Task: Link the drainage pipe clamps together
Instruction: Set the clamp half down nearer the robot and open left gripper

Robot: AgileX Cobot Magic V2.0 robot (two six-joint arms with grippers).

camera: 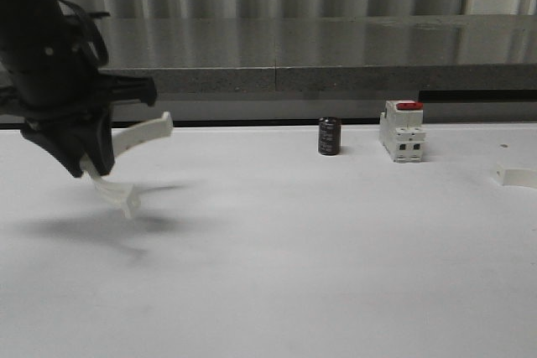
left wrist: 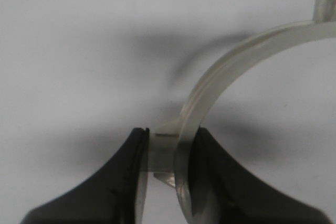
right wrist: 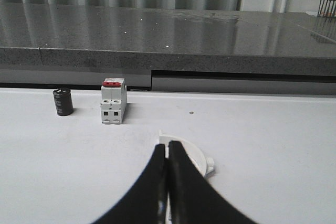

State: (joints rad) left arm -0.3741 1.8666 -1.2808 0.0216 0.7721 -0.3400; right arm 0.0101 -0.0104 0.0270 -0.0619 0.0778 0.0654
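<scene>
The left gripper (camera: 91, 157) is hanging above the tabletop (camera: 277, 249) near its left edge, holding one clamp half (camera: 126, 144) clear of the surface, with the clamp's shadow lying on the white top beneath it. The arc is sticking out toward the middle of the table, one end pointing up and inward, the other down toward the top. The left wrist view is showing what the front view cannot: the black fingers (left wrist: 105, 187) are pinching the clamp half (left wrist: 220, 77) at a flat tab on its arc, one finger on each side, the ring curving away from them over bare table.

The second clamp half (camera: 516, 177) is lying flat by the right edge of the tabletop, cut off by the frame in the front view. The right wrist view is showing it better: the right gripper (right wrist: 168, 167) is held well above the tabletop, pointing nearly level, with the second clamp half (right wrist: 194, 157) lying below and beyond it, its fingers pressed together with only a thin slit between them, and they are not touching the clamp.

Along the far edge, right of center, a small dark cylinder (camera: 329, 137) and a white breaker (camera: 401, 130) with a red switch are standing upright, near each other but apart. The whole middle and near part of the tabletop is lying open between the two clamp halves.
</scene>
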